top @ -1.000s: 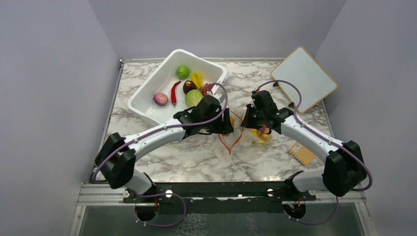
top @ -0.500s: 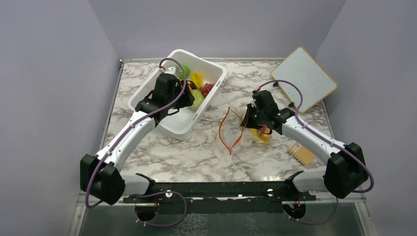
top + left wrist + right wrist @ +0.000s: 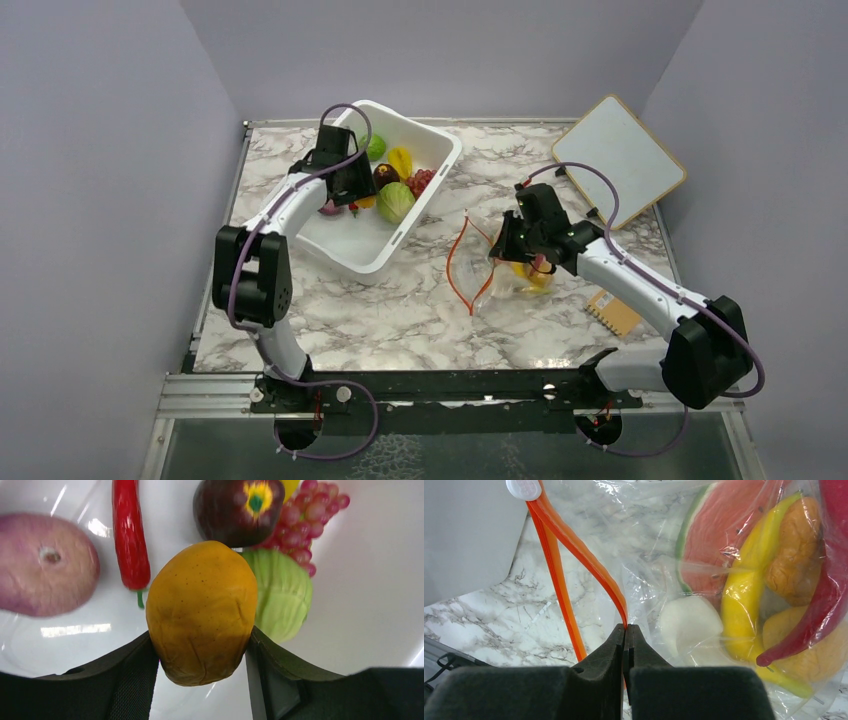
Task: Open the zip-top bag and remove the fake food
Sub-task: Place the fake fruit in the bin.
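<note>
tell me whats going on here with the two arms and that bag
The left arm's fingers grip an orange fruit over the white tub, where other toy produce lies. The right arm's fingers are pinched shut on the orange zip strip of the zip-top bag, which lies on the table with its mouth spread open. A watermelon slice, a banana and round orange pieces are inside the bag, not yet taken out.

table [image 3: 400,310]: white-grey marble | tub [image 3: 352,248]: white | zip-top bag [image 3: 644,555]: clear, orange strip | round fruit [image 3: 202,610]: orange
</note>
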